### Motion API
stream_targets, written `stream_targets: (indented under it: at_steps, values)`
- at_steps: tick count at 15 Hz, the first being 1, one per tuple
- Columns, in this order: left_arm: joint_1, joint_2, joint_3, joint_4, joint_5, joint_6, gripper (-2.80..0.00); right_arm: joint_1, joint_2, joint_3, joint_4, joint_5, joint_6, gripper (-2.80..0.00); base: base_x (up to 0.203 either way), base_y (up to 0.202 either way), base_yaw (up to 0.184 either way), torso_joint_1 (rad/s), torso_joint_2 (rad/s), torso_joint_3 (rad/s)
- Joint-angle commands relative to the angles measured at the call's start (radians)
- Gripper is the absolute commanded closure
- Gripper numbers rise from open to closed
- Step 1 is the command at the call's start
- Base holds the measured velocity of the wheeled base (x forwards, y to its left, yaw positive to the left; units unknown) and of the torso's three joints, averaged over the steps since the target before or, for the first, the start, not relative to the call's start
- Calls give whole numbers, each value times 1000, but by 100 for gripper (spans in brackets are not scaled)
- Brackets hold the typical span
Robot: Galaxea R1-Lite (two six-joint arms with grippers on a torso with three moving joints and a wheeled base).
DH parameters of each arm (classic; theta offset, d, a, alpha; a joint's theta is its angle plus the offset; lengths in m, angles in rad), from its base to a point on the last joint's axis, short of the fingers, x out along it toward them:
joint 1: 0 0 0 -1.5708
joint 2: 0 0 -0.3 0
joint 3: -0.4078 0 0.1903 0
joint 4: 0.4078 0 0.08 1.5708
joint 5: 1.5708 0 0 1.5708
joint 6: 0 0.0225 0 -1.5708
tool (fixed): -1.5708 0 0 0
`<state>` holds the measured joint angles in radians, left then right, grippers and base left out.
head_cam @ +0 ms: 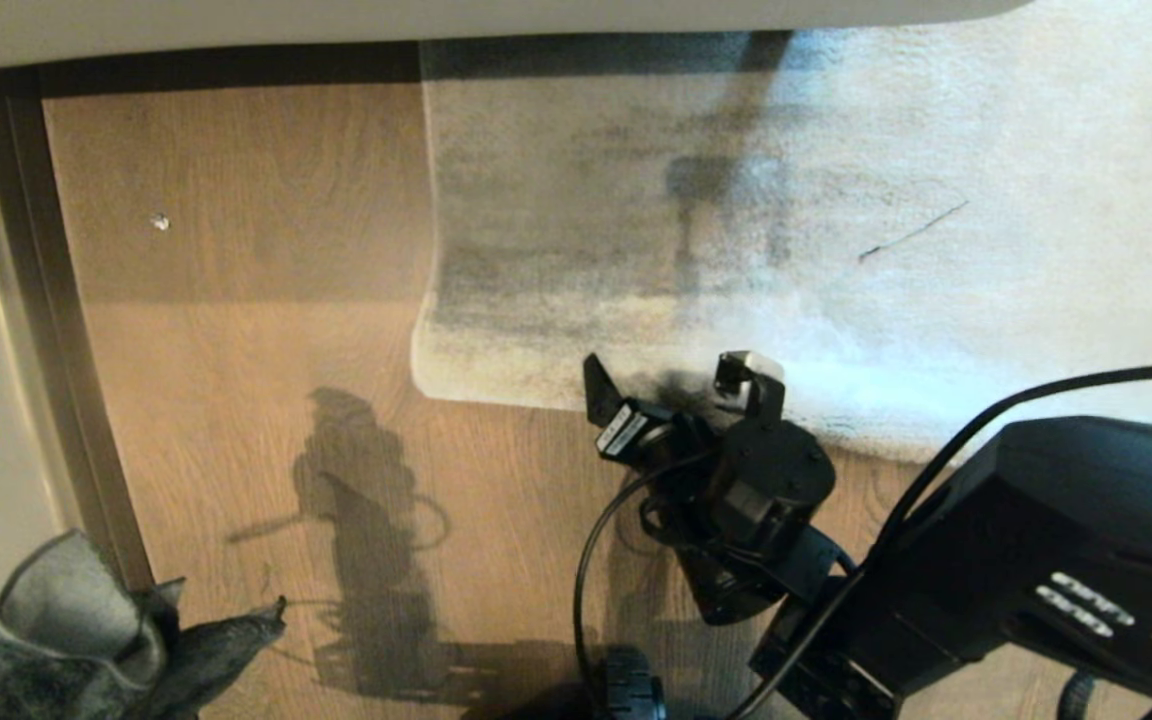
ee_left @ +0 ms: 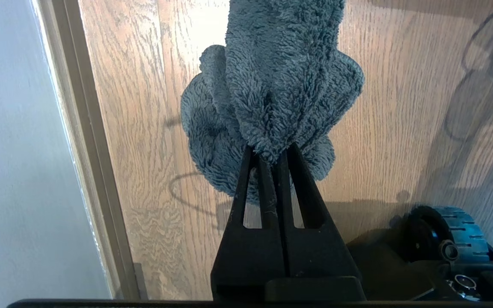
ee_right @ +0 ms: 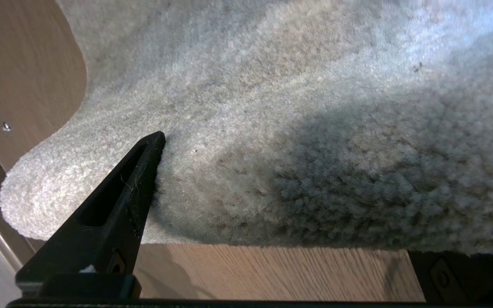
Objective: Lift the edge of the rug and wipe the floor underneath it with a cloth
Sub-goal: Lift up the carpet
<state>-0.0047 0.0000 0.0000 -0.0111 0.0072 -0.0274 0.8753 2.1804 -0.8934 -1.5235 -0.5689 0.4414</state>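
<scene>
The grey-beige rug (head_cam: pixel 736 220) lies at the back right, its rounded corner (head_cam: pixel 428 375) and near rug edge (head_cam: pixel 536 400) bent up off the wood floor (head_cam: pixel 236 350). My right gripper (head_cam: pixel 671 385) is open at that near edge, one fingertip on each side of a stretch of it. In the right wrist view one finger (ee_right: pixel 144 171) touches the pile, and the rug edge (ee_right: pixel 272 239) is curled up off the floor (ee_right: pixel 272 273). At the lower left, the left gripper (ee_left: pixel 270 154) is shut on the dark grey fluffy cloth (ee_left: pixel 280 77), which hangs above the floor (head_cam: pixel 76 640).
A wall and dark skirting strip (head_cam: pixel 66 350) run along the left side. A pale furniture edge (head_cam: pixel 436 25) crosses the top. A small white speck (head_cam: pixel 159 221) lies on the planks. My base wheel (ee_left: pixel 452 231) and a black cable (head_cam: pixel 591 540) sit close in front.
</scene>
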Motion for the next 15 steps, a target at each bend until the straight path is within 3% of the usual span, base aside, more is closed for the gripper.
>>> stream_targets:
  at_steps: [1, 7, 12, 13, 15]
  values:
    - [0, 0, 0, -1, 0, 0, 0, -6, -16, -1, -43, -5, -3, -280, 0, 0, 0, 0, 0, 0]
    - [0, 0, 0, 0, 0, 0, 0, -64, -31, -90, -43, 5, -57, -280, 0, 0, 0, 0, 0, 0]
    - [0, 0, 0, -1, 0, 0, 0, -67, -17, -59, -43, 3, -72, -280, 0, 0, 0, 0, 0, 0]
    - [0, 0, 0, 0, 0, 0, 0, -66, -15, -59, -43, 2, -53, -280, 0, 0, 0, 0, 0, 0]
    - [0, 0, 0, -1, 0, 0, 0, -64, -12, -61, -43, 3, 58, -280, 0, 0, 0, 0, 0, 0]
